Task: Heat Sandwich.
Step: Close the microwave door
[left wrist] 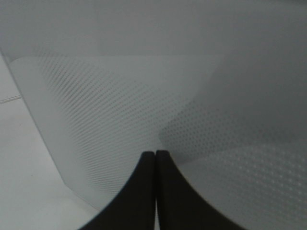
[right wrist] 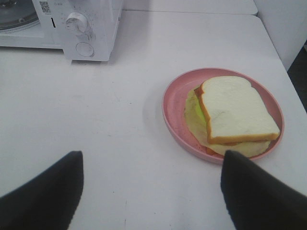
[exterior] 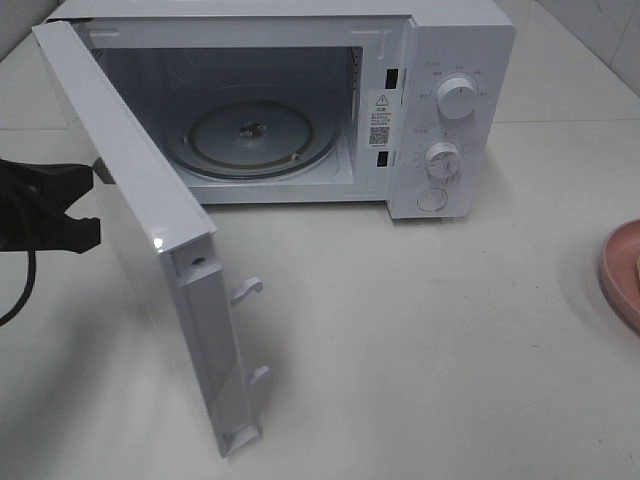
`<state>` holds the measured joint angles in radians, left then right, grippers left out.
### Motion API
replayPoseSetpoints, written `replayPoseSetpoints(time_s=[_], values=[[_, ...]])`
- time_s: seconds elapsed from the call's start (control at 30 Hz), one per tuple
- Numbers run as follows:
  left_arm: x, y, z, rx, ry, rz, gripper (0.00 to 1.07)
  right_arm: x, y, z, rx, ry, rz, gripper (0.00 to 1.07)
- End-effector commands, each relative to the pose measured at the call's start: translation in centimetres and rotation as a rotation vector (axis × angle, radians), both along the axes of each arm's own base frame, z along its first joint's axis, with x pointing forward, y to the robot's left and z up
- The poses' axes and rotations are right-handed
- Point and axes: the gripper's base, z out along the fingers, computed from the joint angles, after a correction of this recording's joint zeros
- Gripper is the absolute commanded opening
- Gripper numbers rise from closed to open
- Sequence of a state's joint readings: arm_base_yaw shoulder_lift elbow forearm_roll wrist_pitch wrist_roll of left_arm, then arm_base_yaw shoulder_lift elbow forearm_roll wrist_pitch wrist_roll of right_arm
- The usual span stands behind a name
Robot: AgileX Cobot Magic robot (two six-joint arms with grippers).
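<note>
The white microwave (exterior: 430, 110) stands at the back with its door (exterior: 150, 250) swung wide open and the glass turntable (exterior: 250, 135) bare. My left gripper (exterior: 95, 172) is behind the door at the far left. In the left wrist view it (left wrist: 155, 153) is shut, with its tips against the door's dotted outer face (left wrist: 120, 105). The sandwich (right wrist: 235, 112), white bread over pale yellow-green filling, lies on the round pink plate (right wrist: 172, 110). My right gripper (right wrist: 152, 155) is open above the table, just short of the plate.
In the exterior high view only the plate's rim (exterior: 622, 270) shows, at the right edge. The microwave's knobs (exterior: 457, 100) face front. The table's right edge (right wrist: 288, 72) runs close behind the plate. The open door juts out over the front left of the table.
</note>
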<state>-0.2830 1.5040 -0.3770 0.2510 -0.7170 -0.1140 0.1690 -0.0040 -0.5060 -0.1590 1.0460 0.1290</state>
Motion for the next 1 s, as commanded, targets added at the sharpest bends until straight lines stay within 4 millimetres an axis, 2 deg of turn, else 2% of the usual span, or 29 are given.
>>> replayPoseSetpoints(time_s=[0.03, 0.27, 1.0], values=[[0.3, -1.2, 0.2, 0.011, -0.038, -0.047, 0.00, -0.4, -0.1, 0.0, 0.000, -0.030, -0.008, 0.76], [1.1, -4.3, 0.2, -0.002, -0.043, -0.085, 0.00, -0.4, -0.1, 0.0, 0.000, -0.030, -0.008, 0.76], [3.5, -12.0, 1.2, -0.089, -0.071, -0.160, 0.00, -0.4, -0.1, 0.0, 0.000, -0.030, -0.008, 0.76]])
